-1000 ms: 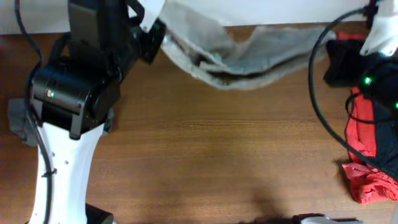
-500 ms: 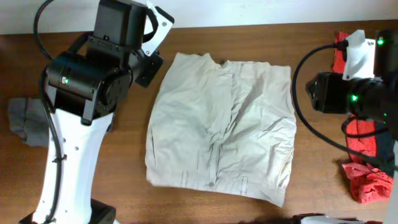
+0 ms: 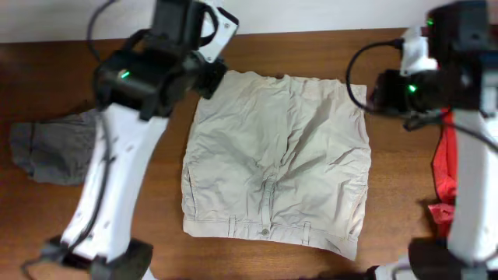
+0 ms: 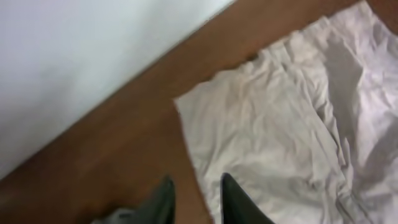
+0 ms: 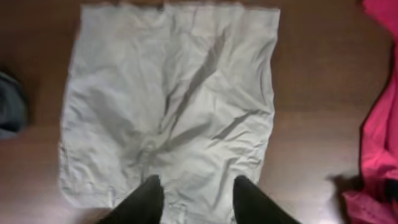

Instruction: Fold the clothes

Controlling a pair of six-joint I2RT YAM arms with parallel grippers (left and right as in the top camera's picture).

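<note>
A brown wooden counter [image 3: 405, 194] fills the scene, with a white wall [image 4: 74, 62] along its far edge. Spread flat in the middle of it is a large pair of light beige shorts [image 3: 280, 155]. The waistband and its belt loops lie along the near edge and the two leg hems along the far edge. The cloth is creased, and one near corner is slightly uneven.

The left arm [image 3: 117, 179] rises from the near left of the counter and reaches to the far left corner of the shorts. The right arm [image 3: 475, 194] stands at the right edge, its head above the far right corner of the shorts.

A crumpled gray garment [image 3: 50, 148] lies on the counter well to the left of the shorts, partly behind the left arm. A red garment [image 3: 442, 175] lies to the right, mostly hidden by the right arm.

The left end effector [image 4: 198, 183] is up off the counter over the left edge of the shorts. Its two dark fingers are a small way apart with nothing between them.

The right end effector [image 5: 196, 186] hangs above the shorts and looks down on the whole garment. Its fingers are spread wider and hold nothing.
</note>
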